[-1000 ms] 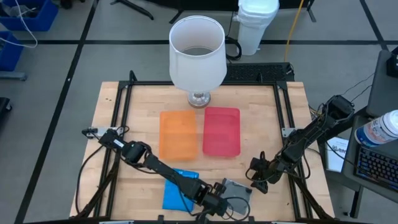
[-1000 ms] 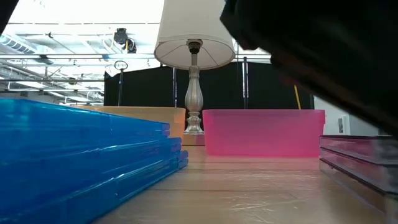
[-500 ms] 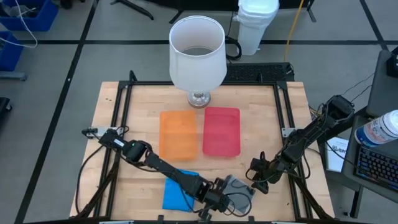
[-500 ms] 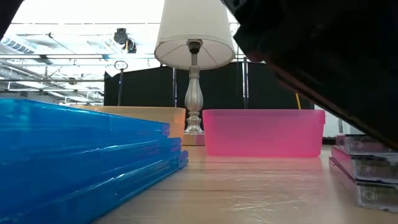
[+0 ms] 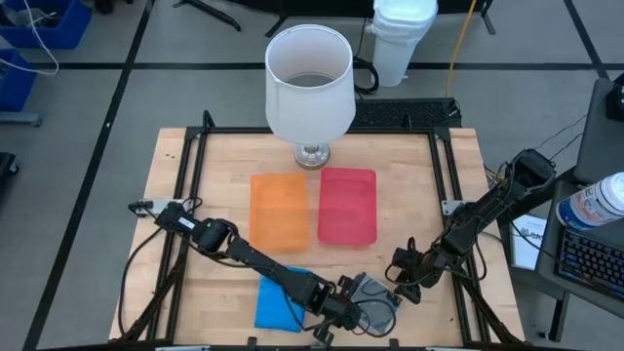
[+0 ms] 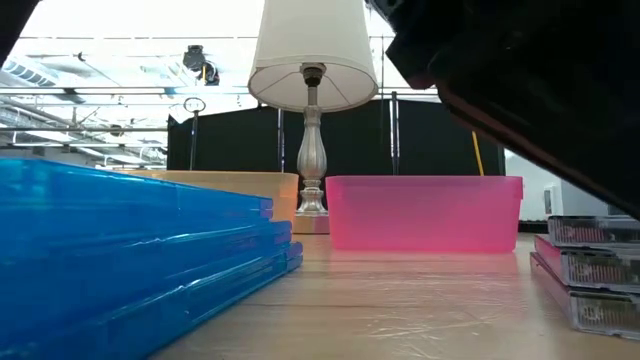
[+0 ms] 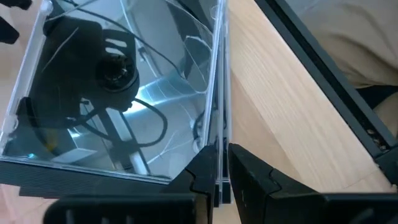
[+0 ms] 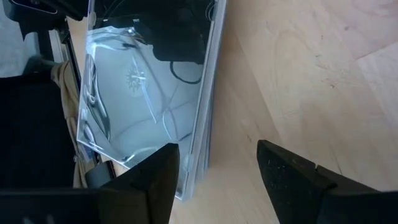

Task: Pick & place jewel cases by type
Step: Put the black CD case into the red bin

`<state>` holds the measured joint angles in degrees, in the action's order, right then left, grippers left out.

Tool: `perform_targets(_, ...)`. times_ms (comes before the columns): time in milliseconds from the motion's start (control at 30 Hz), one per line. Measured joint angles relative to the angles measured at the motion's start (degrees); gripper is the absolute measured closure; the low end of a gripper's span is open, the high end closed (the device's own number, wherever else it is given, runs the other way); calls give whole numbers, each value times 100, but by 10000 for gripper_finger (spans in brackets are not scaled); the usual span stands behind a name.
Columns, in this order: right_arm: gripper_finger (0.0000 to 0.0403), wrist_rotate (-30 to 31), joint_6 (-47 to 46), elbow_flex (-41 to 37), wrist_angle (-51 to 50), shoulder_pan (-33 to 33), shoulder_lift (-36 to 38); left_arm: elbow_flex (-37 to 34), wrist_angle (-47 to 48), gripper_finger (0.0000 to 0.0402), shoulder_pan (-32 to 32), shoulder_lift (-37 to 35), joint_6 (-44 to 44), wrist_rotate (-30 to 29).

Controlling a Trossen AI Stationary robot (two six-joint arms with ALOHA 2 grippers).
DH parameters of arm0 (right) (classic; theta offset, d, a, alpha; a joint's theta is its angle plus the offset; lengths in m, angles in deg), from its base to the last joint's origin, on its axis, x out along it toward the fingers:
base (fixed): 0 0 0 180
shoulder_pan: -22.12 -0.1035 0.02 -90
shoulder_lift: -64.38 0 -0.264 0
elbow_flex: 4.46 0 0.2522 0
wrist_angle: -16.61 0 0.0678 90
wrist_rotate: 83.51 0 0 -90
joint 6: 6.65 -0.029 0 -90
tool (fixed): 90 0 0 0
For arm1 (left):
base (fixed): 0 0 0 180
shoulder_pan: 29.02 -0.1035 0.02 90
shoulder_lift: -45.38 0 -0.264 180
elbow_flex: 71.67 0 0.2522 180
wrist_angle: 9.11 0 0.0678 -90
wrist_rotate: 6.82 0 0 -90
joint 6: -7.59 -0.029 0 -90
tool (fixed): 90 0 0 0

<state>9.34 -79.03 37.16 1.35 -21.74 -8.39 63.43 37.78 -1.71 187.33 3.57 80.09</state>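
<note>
From above, I see my left gripper (image 5: 343, 310) clenched on the edge of the clear jewel case (image 5: 372, 295), near the table's (image 5: 409, 185) front edge, well in front of the red tray (image 5: 347, 205). The blue jewel cases (image 5: 273, 302) lie just beside it, in front of the orange tray (image 5: 280, 210). My right gripper (image 5: 402, 274) waits released, just beside the clear case.

Low view: blue cases (image 6: 140, 250) stacked, clear cases (image 6: 590, 270) stacked, red tray (image 6: 425, 212) and lamp (image 6: 312, 90) behind.

Left wrist: fingers (image 7: 249, 177) pinch the clear case's (image 7: 118, 87) edge.

Right wrist: fingers (image 8: 292, 174) spread apart, the clear case (image 8: 143, 93) ahead.
</note>
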Motion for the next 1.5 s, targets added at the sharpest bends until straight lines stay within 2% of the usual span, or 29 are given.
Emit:
perform_targets(300, 195, -168, -196, 0, -6, -28, 0, 0, -31, 350, -101, 0, 1, -154)
perform_targets(800, 195, -272, -1045, -2, -308, -537, 4, 0, -36, 350, -83, 0, -86, -254)
perform_targets(1067, 195, 248, -1545, -2, -286, -993, 2, 0, -89, 350, -77, 0, -295, -256)
perform_targets(1367, 195, 1021, -1775, -4, 345, -1219, 2, 0, -313, 350, -88, 0, -333, -294)
perform_targets(1500, 195, 1069, -1976, -4, 223, -1347, 0, 0, -331, 350, -88, 0, -333, -293)
